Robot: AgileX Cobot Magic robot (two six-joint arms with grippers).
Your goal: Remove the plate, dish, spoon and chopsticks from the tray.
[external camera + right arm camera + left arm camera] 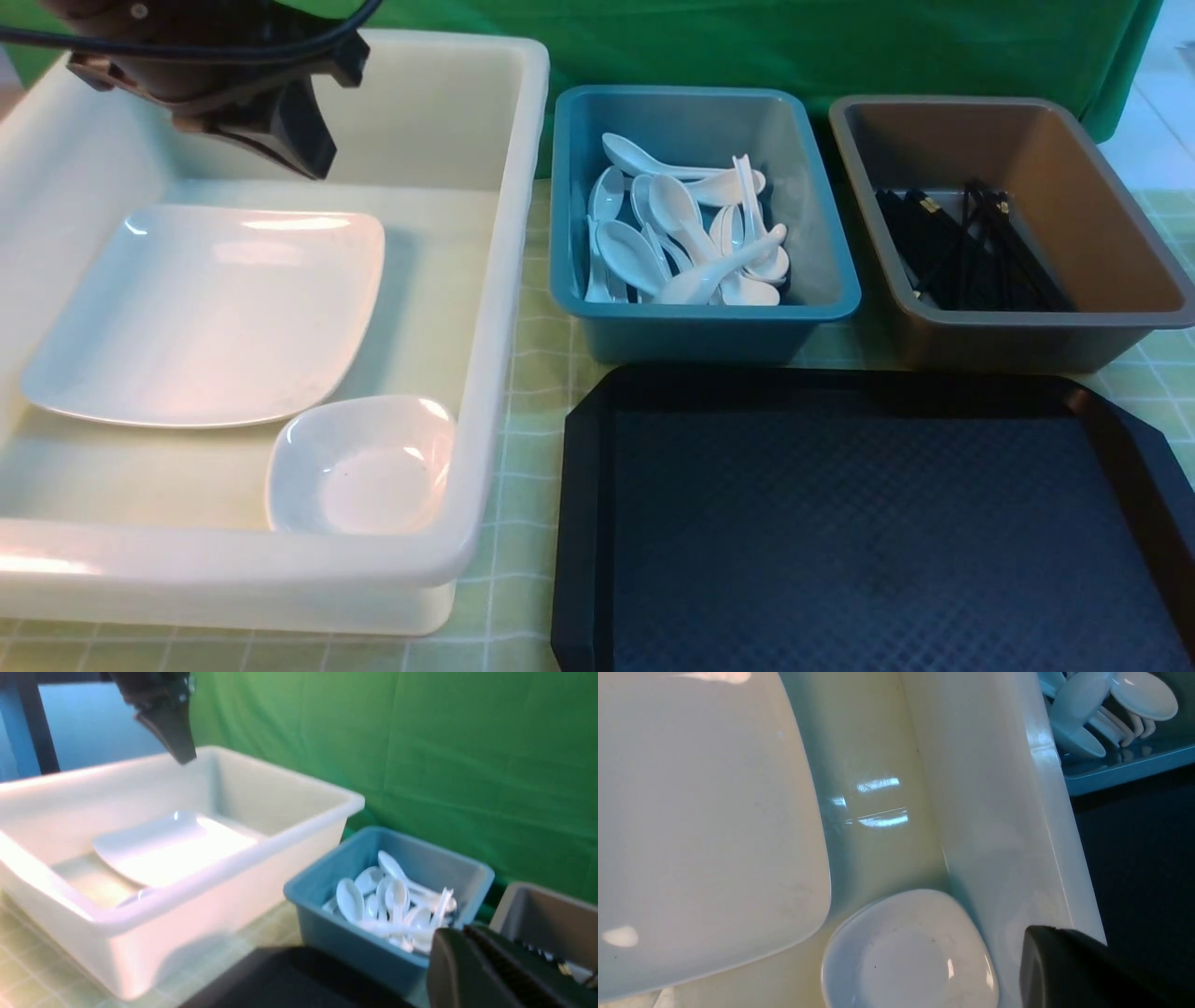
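The left tool (280, 140) hangs over the far part of the white tub (504, 308), its jaws together and empty. Below it and toward the robot lies the plate (210, 313), flat on the tub floor; nearer still, off to the tool's right, the small dish (359, 462) sits in the tub's near corner, just beside the plate's edge. Both look glossy, stiff and breakable, so they would likely slip in a pinch; a hold on the rim, where the edge lifts off the floor, seems the safest. Further right, the teal tub (700, 224) holds a heap of white spoons (691, 243), light and hard, best taken by the short handle. Next comes the brown-grey tub (1008, 224) with black chopsticks (971, 252) piled inside, thin and prone to roll, so a grip near the thick banded ends would suit. The black tray (868, 523) on the worktop (532, 392) carries nothing, so the clearing looks finished. The right tool (472, 970) shows only in its own wrist view, above the tray, its jaws closed together on nothing.
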